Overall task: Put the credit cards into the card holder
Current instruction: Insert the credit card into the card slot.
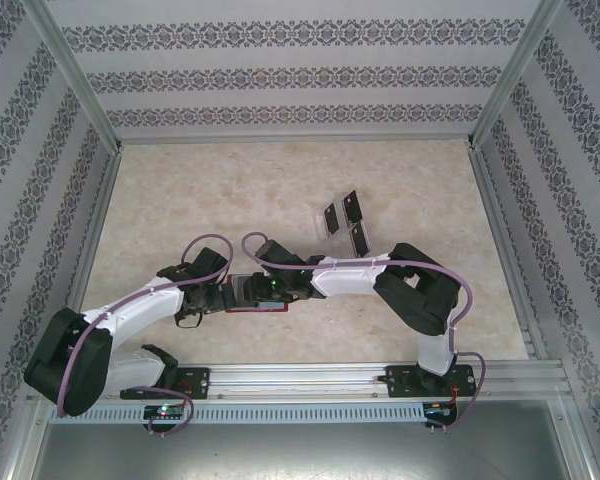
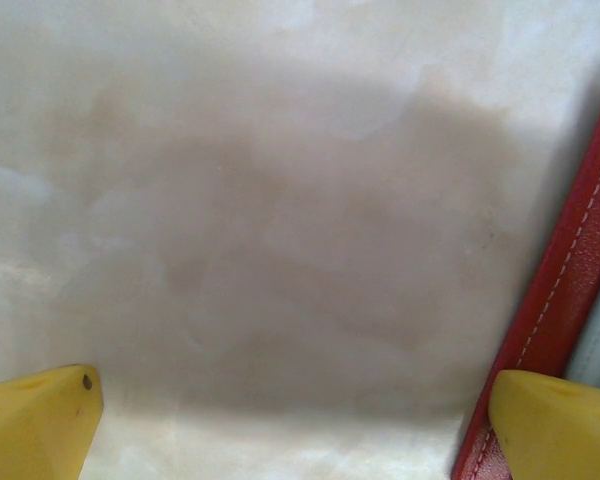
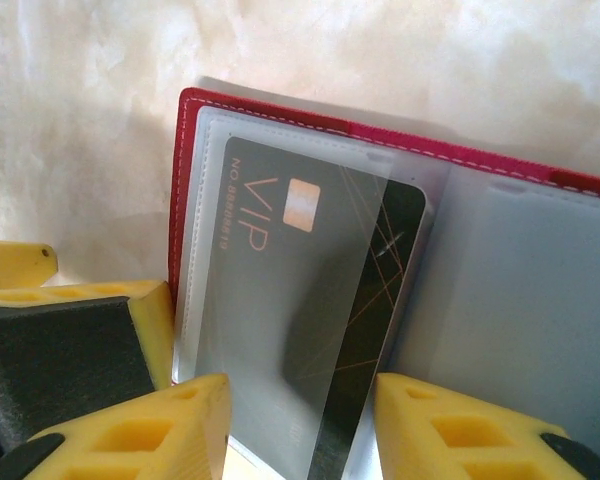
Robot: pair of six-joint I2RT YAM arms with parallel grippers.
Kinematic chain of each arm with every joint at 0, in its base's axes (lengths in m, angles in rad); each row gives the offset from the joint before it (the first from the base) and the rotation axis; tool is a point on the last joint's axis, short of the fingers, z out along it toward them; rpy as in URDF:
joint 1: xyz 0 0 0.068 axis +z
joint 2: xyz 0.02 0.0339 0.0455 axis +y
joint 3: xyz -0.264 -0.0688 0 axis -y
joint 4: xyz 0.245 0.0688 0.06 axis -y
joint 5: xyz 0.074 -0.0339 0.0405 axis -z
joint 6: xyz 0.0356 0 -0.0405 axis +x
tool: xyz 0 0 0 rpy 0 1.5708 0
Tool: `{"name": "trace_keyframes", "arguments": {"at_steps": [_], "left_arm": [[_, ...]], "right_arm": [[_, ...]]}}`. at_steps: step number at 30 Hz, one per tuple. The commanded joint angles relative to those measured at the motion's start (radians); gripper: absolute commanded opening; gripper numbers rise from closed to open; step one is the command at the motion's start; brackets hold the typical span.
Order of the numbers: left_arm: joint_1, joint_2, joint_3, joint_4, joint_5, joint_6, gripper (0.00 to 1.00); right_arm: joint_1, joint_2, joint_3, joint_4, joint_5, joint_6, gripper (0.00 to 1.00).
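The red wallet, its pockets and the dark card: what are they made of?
The wallet looks like leather or imitation: matte red, pale stitching along its edge. The card seems stiff plastic, dark and glossy, with copper-coloured VIP print. The pockets look like soft clear plastic, slightly cloudy; the card shows through.

A table top (image 1: 230,190) of pale beige, marbled like stone, is seen across the middle of the overhead view, and its mottled surface is shown close up in both wrist views. A transparent plastic slotted tray (image 1: 318,213) is set on it right of centre, towards the back. The table is enclosed on three sides by a back wall (image 1: 300,75), a left wall (image 1: 30,150) and a right wall (image 1: 570,150), all papered in white with bands of dark ornament. Aluminium posts (image 1: 75,70) are fixed at the back corners. An aluminium rail (image 1: 310,375) is laid along the near edge, and a white slotted strip (image 1: 280,412) is run just in front of it.
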Motion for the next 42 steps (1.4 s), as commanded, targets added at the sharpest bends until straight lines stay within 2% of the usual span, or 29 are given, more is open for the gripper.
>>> {"name": "trace_keyframes", "arguments": {"at_steps": [1, 11, 26, 42], "left_arm": [[-0.016, 0.015, -0.042, 0.045, 0.037, -0.019, 1.0], [-0.016, 0.011, -0.045, 0.05, 0.038, -0.021, 1.0], [-0.016, 0.005, -0.048, 0.052, 0.045, -0.023, 1.0], [-0.018, 0.0, -0.049, 0.052, 0.047, -0.028, 1.0]], "right_arm": [[0.012, -0.015, -0.013, -0.007, 0.0, -0.007, 0.43], [-0.001, -0.067, -0.051, -0.013, 0.02, -0.005, 0.43], [0.022, 0.028, 0.065, -0.024, -0.014, -0.012, 0.43], [0.034, 0.059, 0.097, -0.018, -0.036, -0.019, 0.43]]}}
